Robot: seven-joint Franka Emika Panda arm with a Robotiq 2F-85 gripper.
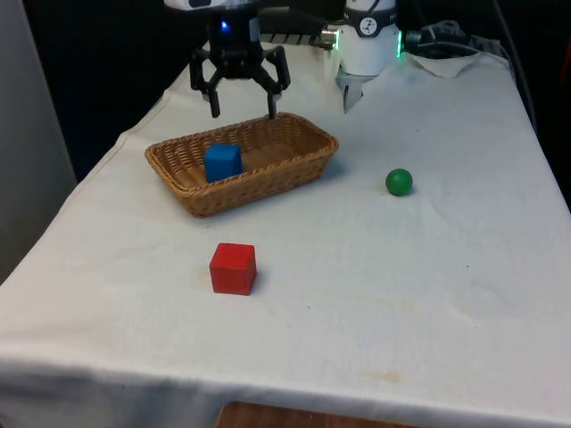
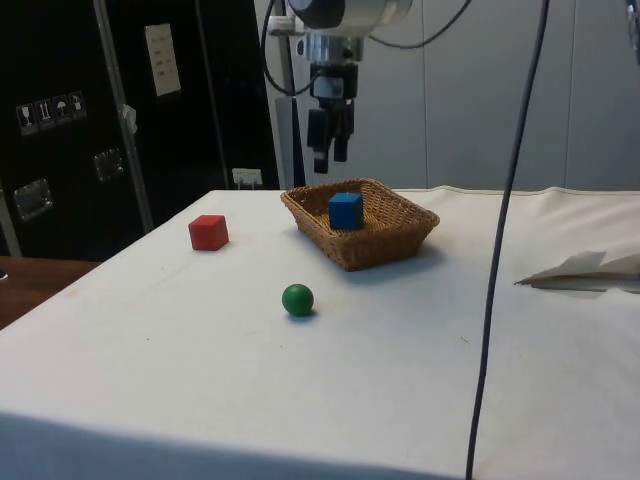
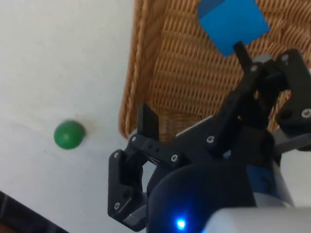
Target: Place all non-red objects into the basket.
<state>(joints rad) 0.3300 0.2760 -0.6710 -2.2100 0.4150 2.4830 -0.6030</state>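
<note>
- Above the far rim of the wicker basket (image 1: 299, 132), we see the gripper (image 1: 242, 112) hanging with its fingers spread wide and nothing between them
- Inside the basket a blue cube (image 1: 222, 162) sits toward the front view's left end, lying flat on the weave
- We judge that cube as done, so the step in hand looks to us like drawing the open gripper up and away from the basket
- The ball rests on the white cloth (image 1: 384, 294) at the front view's right of the basket, apart from it; in the side view it lies nearer that camera than the basket
- A ball has no long axis and points nowhere, so we need no wrist turn to suit it
- If we were to pick up the ball, we would keep the gripper high until clear of the rim, then descend straight over the ball's centre and close across its middle, since an off-centre pinch could send it rolling
- The basket's long axis runs across the front view, rising slightly to the right
- The red cube (image 1: 233, 267) stands near the front edge, well apart, and we leave it there
</note>
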